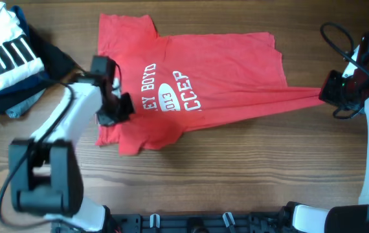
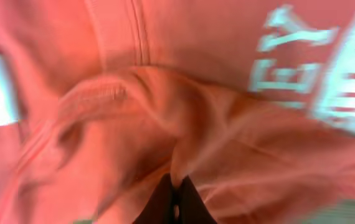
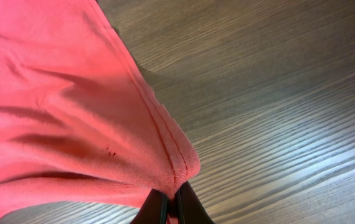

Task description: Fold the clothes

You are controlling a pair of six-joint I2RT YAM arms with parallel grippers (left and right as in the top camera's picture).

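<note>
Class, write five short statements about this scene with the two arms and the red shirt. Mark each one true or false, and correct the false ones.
1. The right pincer is shut on a hem of the red T-shirt. True.
2. The shirt is folded into a neat square. False: it lies mostly spread out, with one corner drawn out to the right.
3. The white black-striped garment lies on top of the navy clothes. True.
4. The left pincer hangs open over bare wood. False: it is shut on bunched red fabric.
5. The lettering on the shirt is black. False: it is white.
</note>
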